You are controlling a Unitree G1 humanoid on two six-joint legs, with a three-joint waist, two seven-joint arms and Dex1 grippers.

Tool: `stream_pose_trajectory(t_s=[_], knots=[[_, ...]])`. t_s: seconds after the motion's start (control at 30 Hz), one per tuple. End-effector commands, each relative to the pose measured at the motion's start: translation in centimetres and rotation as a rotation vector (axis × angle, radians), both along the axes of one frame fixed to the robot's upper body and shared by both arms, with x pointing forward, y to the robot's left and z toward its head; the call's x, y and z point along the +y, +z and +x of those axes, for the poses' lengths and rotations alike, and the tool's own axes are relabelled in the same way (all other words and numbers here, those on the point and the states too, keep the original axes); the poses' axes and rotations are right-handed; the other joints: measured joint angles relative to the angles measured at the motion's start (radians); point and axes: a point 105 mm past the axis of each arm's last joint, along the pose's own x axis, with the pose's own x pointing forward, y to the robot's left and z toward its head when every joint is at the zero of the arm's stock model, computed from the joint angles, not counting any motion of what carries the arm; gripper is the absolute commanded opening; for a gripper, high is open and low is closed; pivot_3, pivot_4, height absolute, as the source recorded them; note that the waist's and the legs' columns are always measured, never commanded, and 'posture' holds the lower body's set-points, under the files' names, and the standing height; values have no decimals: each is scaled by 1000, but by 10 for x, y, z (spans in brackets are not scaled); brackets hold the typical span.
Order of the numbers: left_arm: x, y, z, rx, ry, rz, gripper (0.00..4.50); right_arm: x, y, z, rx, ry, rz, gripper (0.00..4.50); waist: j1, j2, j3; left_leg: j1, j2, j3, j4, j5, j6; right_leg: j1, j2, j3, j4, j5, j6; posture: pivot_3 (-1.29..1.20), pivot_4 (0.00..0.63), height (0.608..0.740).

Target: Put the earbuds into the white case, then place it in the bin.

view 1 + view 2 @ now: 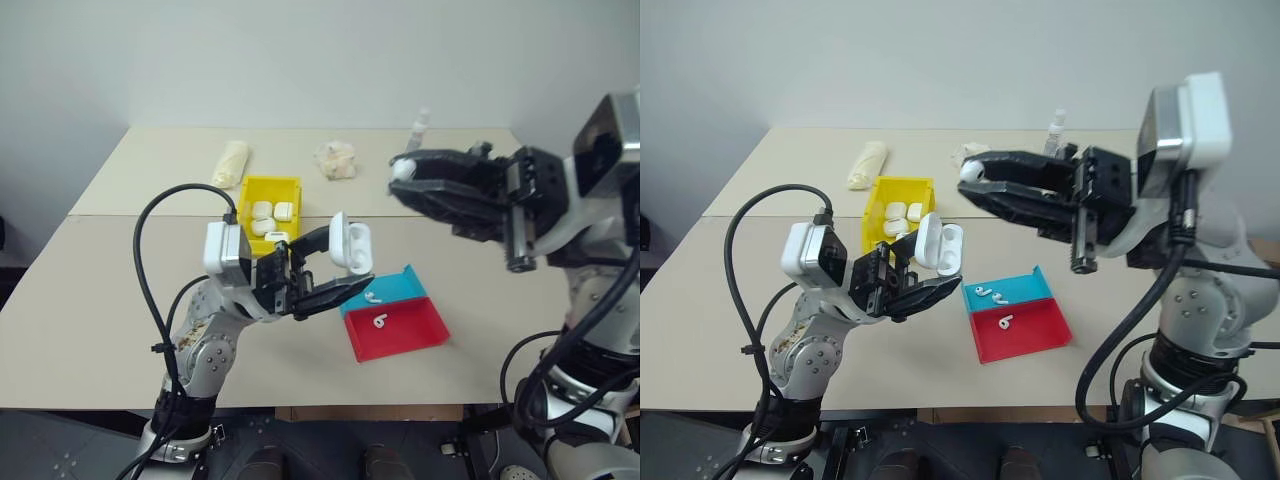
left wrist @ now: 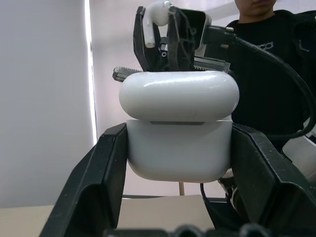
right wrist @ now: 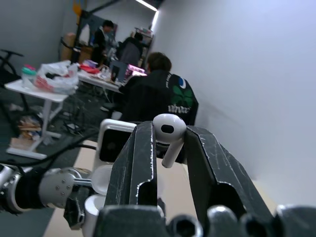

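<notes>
My left pincer [image 1: 925,283] is clamped on the lower body of the white case [image 1: 938,246], one black finger on each side wall, and holds it off the counter [image 1: 720,260] between the bin [image 1: 885,190] and the tray [image 1: 1012,318]. The lid is swung back on its hinge, so the case stands roughly upright, its long axis near level, with the open mouth facing up and toward my right arm.

My right pincer [image 1: 975,182] is raised well above and just to the right of the case, gripping one earbud [image 1: 971,170] between its fingertips. In the right wrist view the bulb [image 3: 169,128] sits at the very tips and the short stem [image 3: 169,154] hangs slanting back between the fingers, toward the pincer body.

Step in hand: loading the first earbud into the case. As I judge it, the next move calls for bringing the stem in line with a socket, stem first, then lowering and releasing only once it is seated; tolerance looks tight.

Remaining earbuds [image 1: 992,293] lie in the tray, two on the blue half and one [image 1: 1006,321] on the red half. The yellow bin, behind the case, already holds several white cases [image 1: 899,216]. Binning this case is not yet due.
</notes>
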Motion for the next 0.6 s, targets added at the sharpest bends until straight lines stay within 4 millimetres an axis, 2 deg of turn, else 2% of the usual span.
stream_pose_trajectory(t_s=[0.03,0.27,0.6], knots=[[0,8,-9,-42,-1,-20,2772,3,-1,-7,-39,38,16,658,0,0,0,0,0,0,0,0,0,0,0,0,0,0,0,0,150,740],[1,4,-9,-32,22,-14,2772,11,-19,5,-7,36,-20,658,0,0,0,0,0,0,0,0,0,0,0,0,0,0,0,0,150,740],[1,4,-9,-35,24,-8,2772,10,-28,13,3,15,-44,658,1,0,0,0,0,0,0,0,0,0,0,0,0,0,0,0,150,740]])
